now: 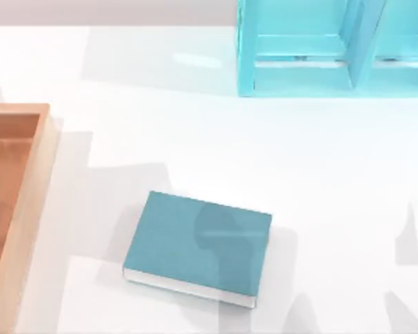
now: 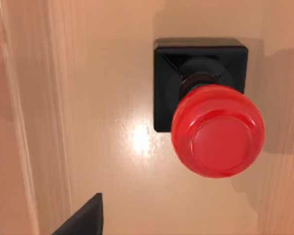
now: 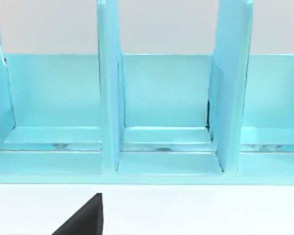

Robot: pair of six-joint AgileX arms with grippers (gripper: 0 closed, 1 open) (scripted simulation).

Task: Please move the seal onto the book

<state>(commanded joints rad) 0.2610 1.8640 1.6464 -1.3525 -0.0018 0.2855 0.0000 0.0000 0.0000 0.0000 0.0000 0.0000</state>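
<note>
White table (image 1: 195, 139) carries one cyan shelf (image 1: 299, 49), one wooden tray (image 1: 45, 139) at its left and one teal book (image 1: 198, 247) near the middle. One seal (image 2: 210, 122) stands upright on the wooden floor under the left end effector (image 2: 83, 218); how far it is open I cannot tell. The glossy round knob could slip from an off-centre grasp, and the seal would tip over.

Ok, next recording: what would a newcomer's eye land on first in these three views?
Probably the seal's glossy red ball knob on its black square base, seen close up from the left wrist camera, standing on a pale wooden surface. Next, the flat teal-blue hardcover book lying on the white table near the top view's bottom middle. Then the light cyan shelf unit at the table's far right.
</note>
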